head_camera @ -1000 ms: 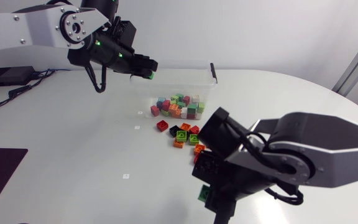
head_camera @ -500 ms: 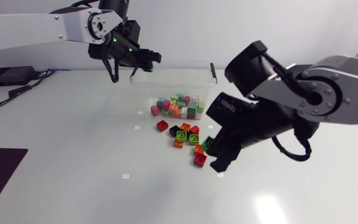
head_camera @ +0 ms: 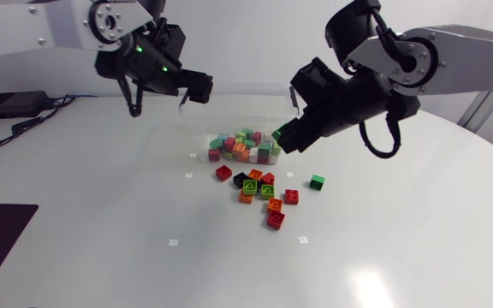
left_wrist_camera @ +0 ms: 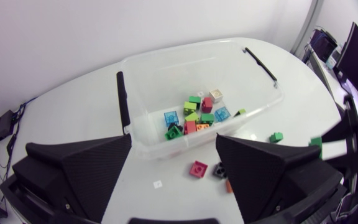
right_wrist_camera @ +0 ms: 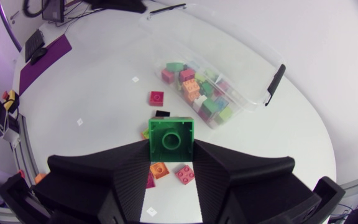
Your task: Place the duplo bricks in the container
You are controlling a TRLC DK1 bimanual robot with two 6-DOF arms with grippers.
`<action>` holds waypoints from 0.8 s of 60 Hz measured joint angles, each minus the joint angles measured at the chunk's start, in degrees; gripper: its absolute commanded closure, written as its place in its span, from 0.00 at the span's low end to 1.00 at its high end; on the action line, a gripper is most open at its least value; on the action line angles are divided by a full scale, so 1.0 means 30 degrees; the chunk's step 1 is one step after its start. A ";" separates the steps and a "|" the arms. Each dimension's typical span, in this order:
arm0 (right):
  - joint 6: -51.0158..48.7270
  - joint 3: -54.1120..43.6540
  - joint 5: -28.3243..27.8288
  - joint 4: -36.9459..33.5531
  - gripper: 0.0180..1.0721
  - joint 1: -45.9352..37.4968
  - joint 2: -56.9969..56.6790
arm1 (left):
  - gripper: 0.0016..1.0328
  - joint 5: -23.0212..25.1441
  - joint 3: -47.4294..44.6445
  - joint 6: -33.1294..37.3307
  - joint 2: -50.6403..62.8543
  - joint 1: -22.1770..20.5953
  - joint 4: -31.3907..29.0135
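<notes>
Green brick (right_wrist_camera: pixel 171 134) betw. R hand (right_wrist_camera: pixel 171 148) fingers

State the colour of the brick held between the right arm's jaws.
Green; the brick shows best in the right wrist view.

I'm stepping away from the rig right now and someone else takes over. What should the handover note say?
Left gripper: jaws open, empty, near the container.
Right gripper: shut on a green brick, beside the container, not yet dropped.
Done: many bricks lie in the container.
Left to do: release the held brick inside, then collect the loose bricks on the table, including a lone green one.
</notes>
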 measured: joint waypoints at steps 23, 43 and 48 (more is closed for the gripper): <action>0.1129 0.4277 0.0000 0.1362 0.61 -0.0838 0.3869 | 0.05 0.0058 -0.7169 0.5552 -0.5661 -0.0918 -0.2193; 0.1566 0.6798 0.0328 0.1923 0.61 -0.1115 0.6615 | 0.07 0.0648 -0.8918 0.5333 -0.6062 -0.3184 -0.5027; 0.1617 0.7606 0.0452 0.2047 0.61 -0.1268 0.7198 | 0.07 0.1122 -0.8918 0.4473 -0.5537 -0.3381 -0.5909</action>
